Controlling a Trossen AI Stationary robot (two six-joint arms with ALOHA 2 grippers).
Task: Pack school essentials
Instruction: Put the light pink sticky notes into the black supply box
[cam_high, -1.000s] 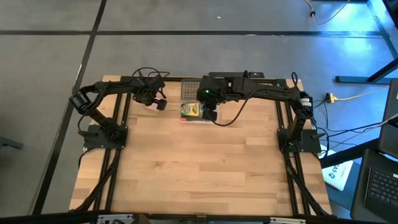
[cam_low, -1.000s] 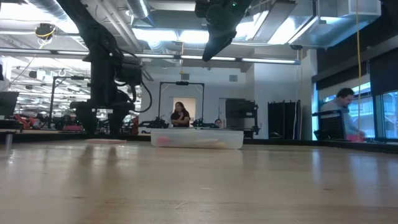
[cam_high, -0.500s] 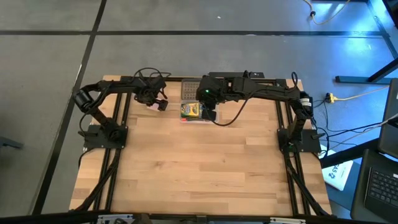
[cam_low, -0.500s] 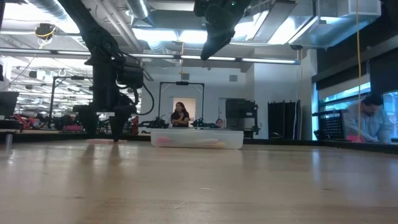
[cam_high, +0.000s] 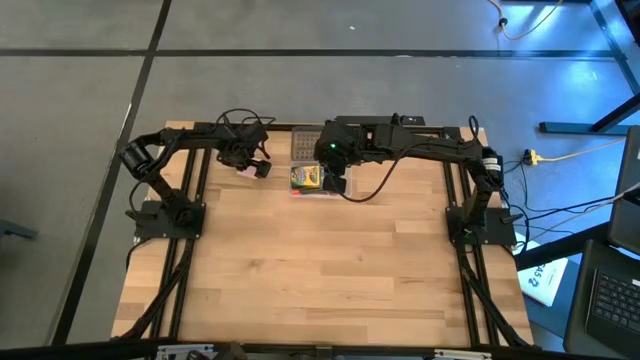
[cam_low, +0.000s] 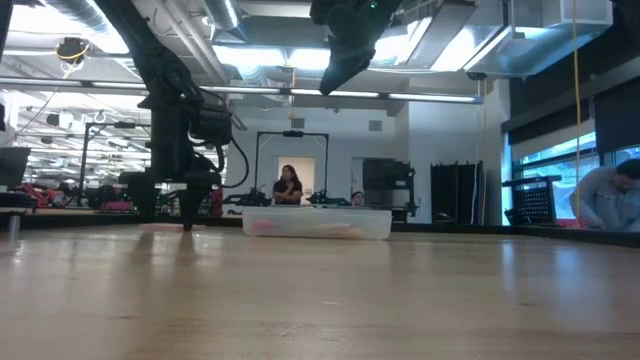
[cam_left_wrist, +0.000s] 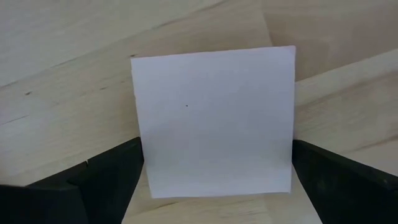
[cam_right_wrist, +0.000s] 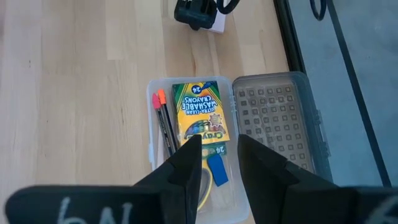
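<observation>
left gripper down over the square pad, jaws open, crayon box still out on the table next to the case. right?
Not quite. The crayon box already lies inside the clear case, as the right wrist view shows. The rest holds: the left gripper is low over the square pad, jaws open.

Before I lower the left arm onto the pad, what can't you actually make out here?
- Pink square pad: between the left gripper fingers, left wrist view; contact unclear.
- Case contents: scissors hidden by right gripper, right wrist view.
- High view: pad under the left gripper.
</observation>
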